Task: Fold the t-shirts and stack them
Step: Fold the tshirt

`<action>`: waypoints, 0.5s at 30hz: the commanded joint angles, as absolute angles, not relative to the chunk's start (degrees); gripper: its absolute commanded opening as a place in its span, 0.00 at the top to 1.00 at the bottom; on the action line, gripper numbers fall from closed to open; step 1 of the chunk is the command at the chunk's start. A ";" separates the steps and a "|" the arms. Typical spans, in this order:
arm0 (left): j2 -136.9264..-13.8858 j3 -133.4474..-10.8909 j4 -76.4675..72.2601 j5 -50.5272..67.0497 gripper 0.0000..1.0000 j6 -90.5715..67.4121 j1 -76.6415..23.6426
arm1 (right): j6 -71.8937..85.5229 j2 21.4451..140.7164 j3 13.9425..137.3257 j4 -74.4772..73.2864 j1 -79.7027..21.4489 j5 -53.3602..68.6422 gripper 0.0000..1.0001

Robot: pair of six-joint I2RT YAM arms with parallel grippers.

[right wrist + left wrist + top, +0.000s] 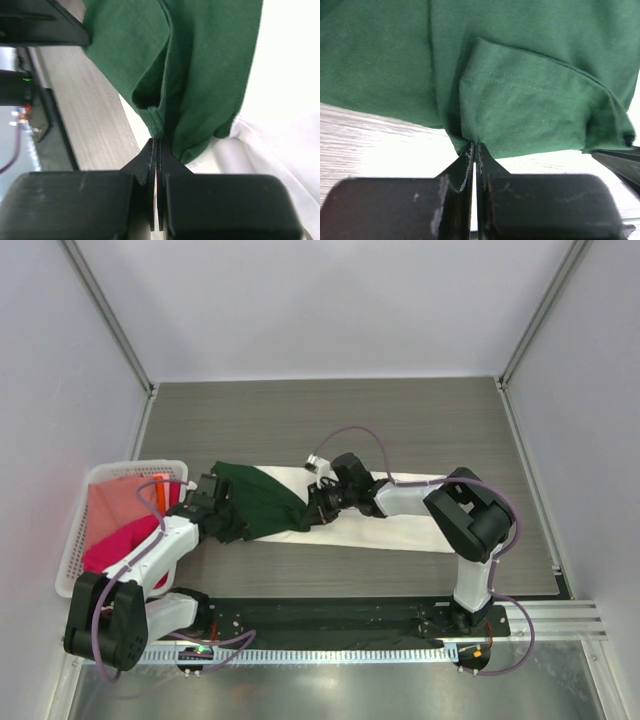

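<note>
A dark green t-shirt (258, 500) hangs bunched between my two grippers over the left end of a cream t-shirt (390, 530) that lies flat on the table. My left gripper (212, 502) is shut on the green shirt's left edge; its wrist view shows the green fabric (520, 90) pinched at the fingertips (469, 150). My right gripper (316, 508) is shut on the shirt's right edge; its wrist view shows the green cloth (200, 75) above the cream shirt (285, 125). Salmon-pink (120, 502) and magenta (122, 545) shirts lie in the basket.
A white plastic lattice basket (72, 550) stands at the table's left edge. The grey wood-grain table (420, 425) is bounded by white walls at the back and sides. A black base rail (330, 615) runs along the near edge.
</note>
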State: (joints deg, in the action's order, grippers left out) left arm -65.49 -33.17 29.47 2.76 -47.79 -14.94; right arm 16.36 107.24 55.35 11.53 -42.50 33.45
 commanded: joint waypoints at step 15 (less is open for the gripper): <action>-63.54 -30.59 29.44 -3.17 1.00 -48.34 -15.03 | 27.69 104.06 51.24 15.22 -35.33 43.87 0.99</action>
State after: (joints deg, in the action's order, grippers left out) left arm -64.77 -31.18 29.45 -2.00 -48.05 -14.94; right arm 26.65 106.37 50.96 16.53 -36.03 43.72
